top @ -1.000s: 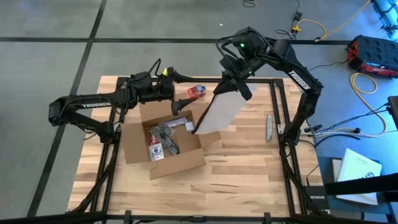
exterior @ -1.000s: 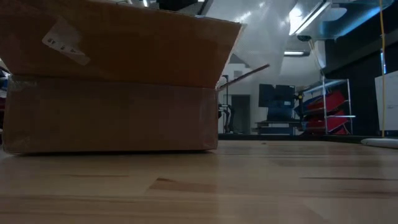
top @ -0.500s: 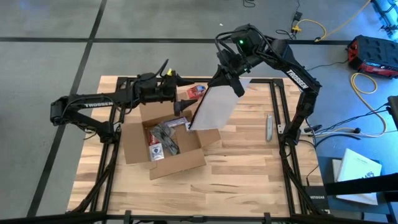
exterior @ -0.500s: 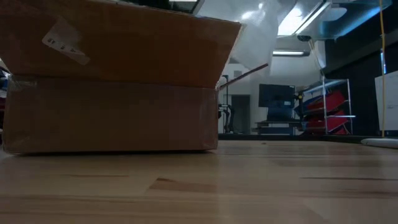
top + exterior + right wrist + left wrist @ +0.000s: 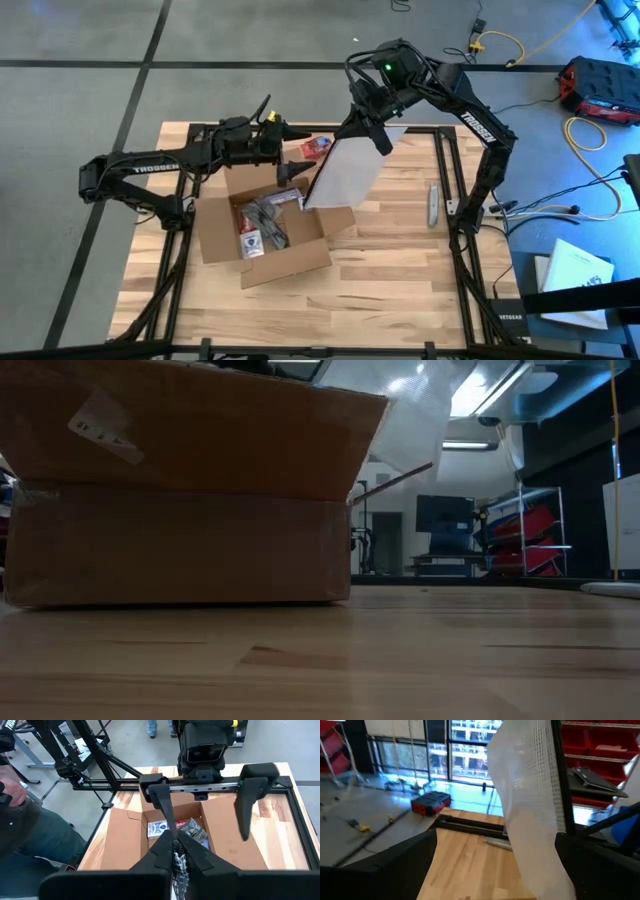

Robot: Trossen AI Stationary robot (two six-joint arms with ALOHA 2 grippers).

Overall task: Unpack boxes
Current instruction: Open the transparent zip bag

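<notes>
Pinching the top edge of a clear plastic bag (image 5: 345, 172), the right gripper (image 5: 378, 132) holds it above the open cardboard box (image 5: 262, 228) on the wooden table (image 5: 400, 270) — the left gripper (image 5: 292, 150) hovers over the box's far edge, fingers spread wide.

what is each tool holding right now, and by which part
The right tool pinches the clear plastic bag by its top edge, above the box. The left tool is open, holding nothing.
</notes>
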